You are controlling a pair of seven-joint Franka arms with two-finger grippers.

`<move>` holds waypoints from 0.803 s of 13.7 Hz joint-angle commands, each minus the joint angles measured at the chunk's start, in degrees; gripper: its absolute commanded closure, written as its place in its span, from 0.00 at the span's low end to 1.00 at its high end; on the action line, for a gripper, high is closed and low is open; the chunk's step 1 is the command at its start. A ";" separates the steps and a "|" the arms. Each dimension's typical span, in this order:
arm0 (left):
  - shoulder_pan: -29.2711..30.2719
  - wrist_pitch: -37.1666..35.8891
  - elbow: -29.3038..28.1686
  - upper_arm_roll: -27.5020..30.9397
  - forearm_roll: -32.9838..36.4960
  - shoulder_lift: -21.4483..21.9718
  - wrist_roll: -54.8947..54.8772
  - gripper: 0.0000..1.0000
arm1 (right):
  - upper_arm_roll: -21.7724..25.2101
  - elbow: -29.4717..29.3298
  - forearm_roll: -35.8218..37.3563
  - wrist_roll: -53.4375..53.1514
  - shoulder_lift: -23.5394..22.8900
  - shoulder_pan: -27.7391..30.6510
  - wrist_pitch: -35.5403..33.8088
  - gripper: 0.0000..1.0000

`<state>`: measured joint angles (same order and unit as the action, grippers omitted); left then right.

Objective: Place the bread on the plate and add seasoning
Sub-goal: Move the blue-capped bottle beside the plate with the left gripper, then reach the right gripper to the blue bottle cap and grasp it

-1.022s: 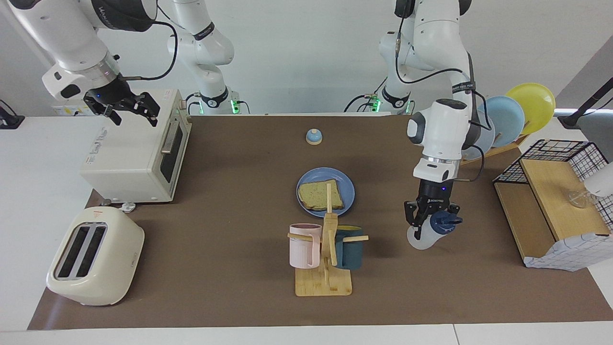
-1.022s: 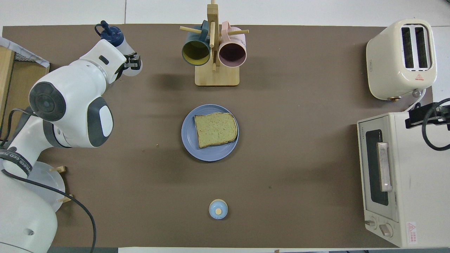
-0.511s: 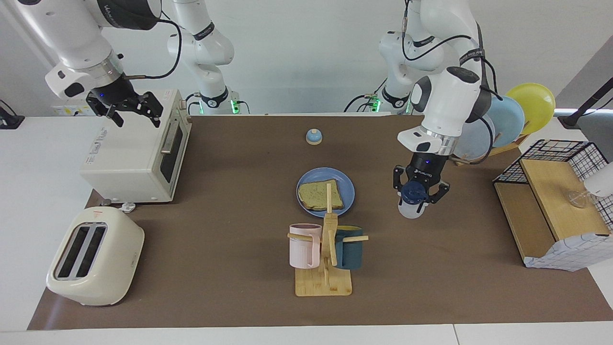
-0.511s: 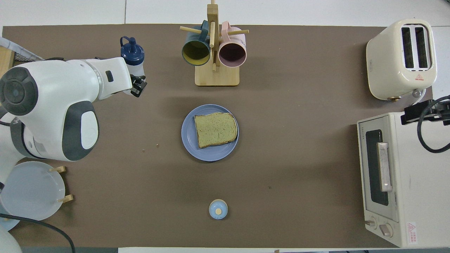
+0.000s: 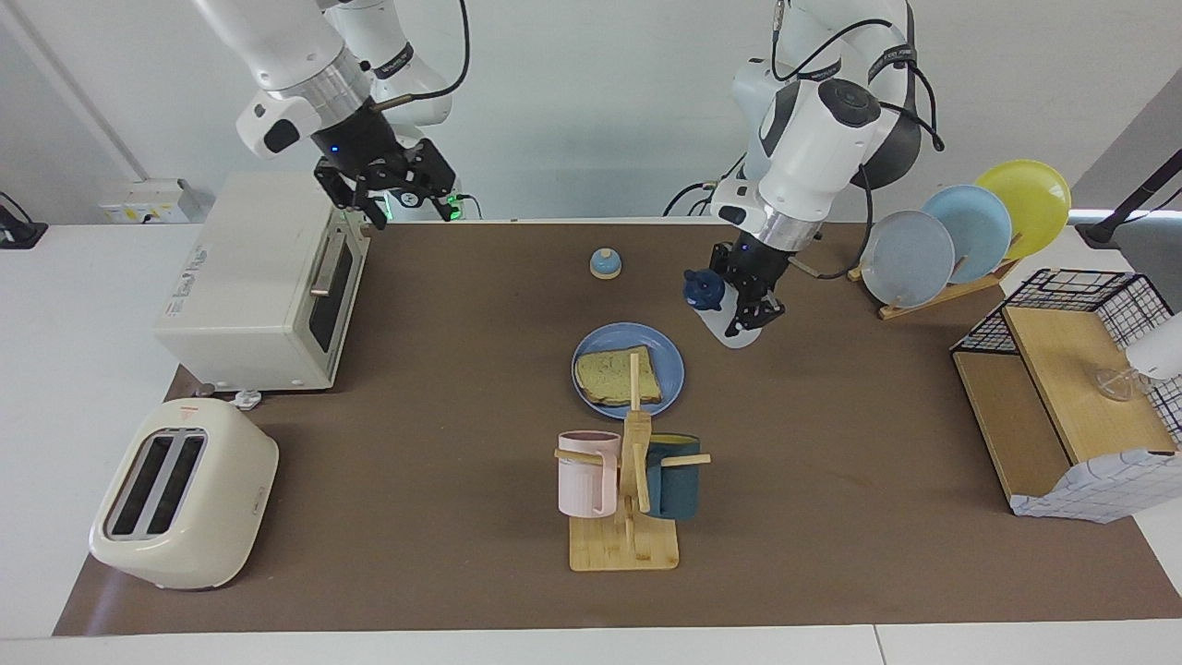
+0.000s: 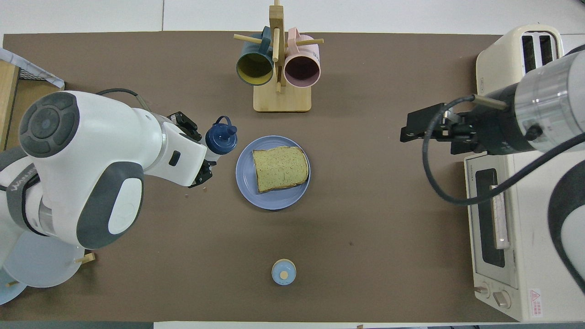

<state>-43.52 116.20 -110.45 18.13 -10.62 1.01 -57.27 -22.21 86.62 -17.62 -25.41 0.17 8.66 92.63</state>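
Seasoning bottle aloft beside the plate's rim
Left pincer (image 5: 750, 309) grasps the tilted seasoning bottle (image 5: 716, 309) just outside the blue plate (image 5: 674, 369); right pincer (image 5: 406, 189) released, over the table beside the toaster oven (image 5: 259, 277).

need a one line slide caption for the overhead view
Left gripper carries the seasoning bottle beside the blue plate holding the bread.

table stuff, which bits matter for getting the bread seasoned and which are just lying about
In the job:
- bread, lying on the plate
- seasoning bottle, tilted, held in the air by the left gripper beside the plate

Lying about:
- bell
- mug rack with two mugs
- toaster
- toaster oven
- plate rack
- wire shelf
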 commanded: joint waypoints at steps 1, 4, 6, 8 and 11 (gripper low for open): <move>-2.01 -5.96 -1.34 0.68 -0.45 4.17 -4.51 1.00 | -6.33 -1.28 -1.62 -8.83 -1.75 0.83 5.96 0.00; -5.33 -7.48 -3.27 0.77 -1.95 8.20 -1.29 1.00 | -13.36 -0.66 -1.36 -16.04 -3.41 0.83 12.99 0.02; -6.93 -7.04 -5.38 0.77 -1.95 11.28 1.71 1.00 | -17.50 -0.05 -0.40 -21.94 -4.47 0.74 18.54 0.09; -7.02 -7.39 -6.08 -0.54 -1.95 12.08 3.29 1.00 | -20.40 0.22 1.79 -22.66 -4.47 0.48 19.00 0.16; -7.02 -5.28 -8.98 -2.13 -1.95 13.58 6.46 1.00 | -25.24 -0.57 7.51 -26.87 -5.35 0.48 17.34 0.22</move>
<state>-49.97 109.31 -116.50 16.28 -12.36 12.22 -52.61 -44.94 86.79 -12.61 -49.77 -4.44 8.45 110.71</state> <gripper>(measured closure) 0.529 0.207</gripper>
